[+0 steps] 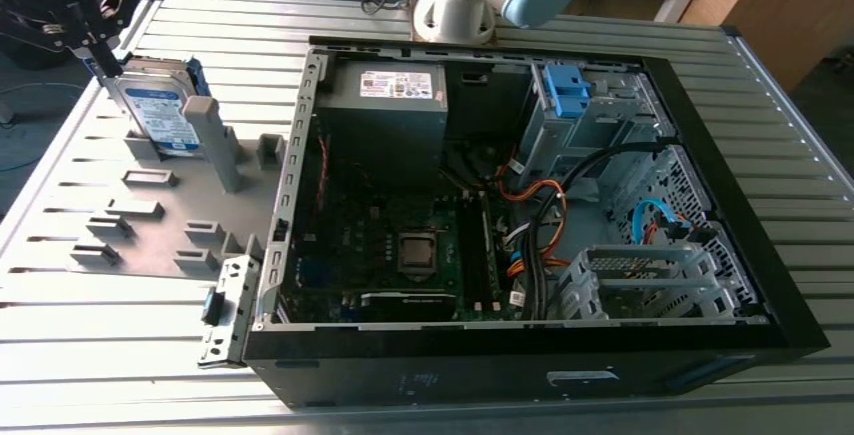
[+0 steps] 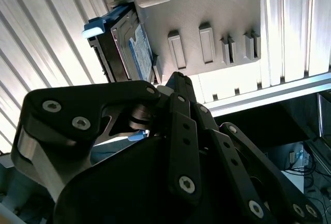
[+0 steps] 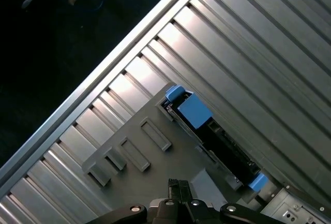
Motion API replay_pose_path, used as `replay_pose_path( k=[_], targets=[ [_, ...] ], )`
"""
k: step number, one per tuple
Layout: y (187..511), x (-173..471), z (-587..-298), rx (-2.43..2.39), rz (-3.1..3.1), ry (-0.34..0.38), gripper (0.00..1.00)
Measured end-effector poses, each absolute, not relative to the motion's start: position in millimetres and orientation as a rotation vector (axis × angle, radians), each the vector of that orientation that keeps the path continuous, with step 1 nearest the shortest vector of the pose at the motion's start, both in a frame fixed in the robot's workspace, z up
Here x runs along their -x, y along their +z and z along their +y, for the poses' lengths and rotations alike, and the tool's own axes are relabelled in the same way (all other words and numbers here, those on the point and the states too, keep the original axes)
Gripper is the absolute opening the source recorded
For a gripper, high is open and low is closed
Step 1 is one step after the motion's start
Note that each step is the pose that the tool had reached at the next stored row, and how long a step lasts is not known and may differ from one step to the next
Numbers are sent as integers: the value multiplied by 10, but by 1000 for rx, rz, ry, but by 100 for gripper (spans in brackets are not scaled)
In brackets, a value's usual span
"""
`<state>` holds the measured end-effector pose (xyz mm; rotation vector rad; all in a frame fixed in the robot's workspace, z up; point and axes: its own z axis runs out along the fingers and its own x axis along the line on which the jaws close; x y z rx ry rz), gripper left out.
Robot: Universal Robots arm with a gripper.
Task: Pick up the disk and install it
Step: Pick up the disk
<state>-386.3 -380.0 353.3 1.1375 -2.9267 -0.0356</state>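
**Disk in Fixture, End Effector at Its Upper Edge**

The flat silver-metal hard disk with a white-and-blue label and blue plastic side rails (image 1: 158, 110) stood on edge in a slot of the grey plastic fixture plate with raised holders (image 1: 147, 217). A grey upright post of that plate was just beside it. The plate lay on the ribbed aluminium counter (image 1: 120, 340), at the exterior view's left of the open black computer case (image 1: 790, 307).

The black end effector (image 1: 96, 55) hung at the disk's upper edge, on the end farther from the case. It was pressed together and was not gripping the disk. In the second wrist view the disk (image 2: 135, 48) lay just beyond the end effector (image 2: 165, 81).

Inside the case, a grey power-supply box (image 1: 387, 120) and a bare blue plastic bracket (image 1: 567, 90) sat along the far wall.
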Motion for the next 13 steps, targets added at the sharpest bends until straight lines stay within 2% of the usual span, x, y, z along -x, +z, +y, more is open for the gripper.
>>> replay_pose_path(
  k=[13],
  targets=[
    [3533, 3863, -3800, -1174, -2912, -36, 11]
  ],
)
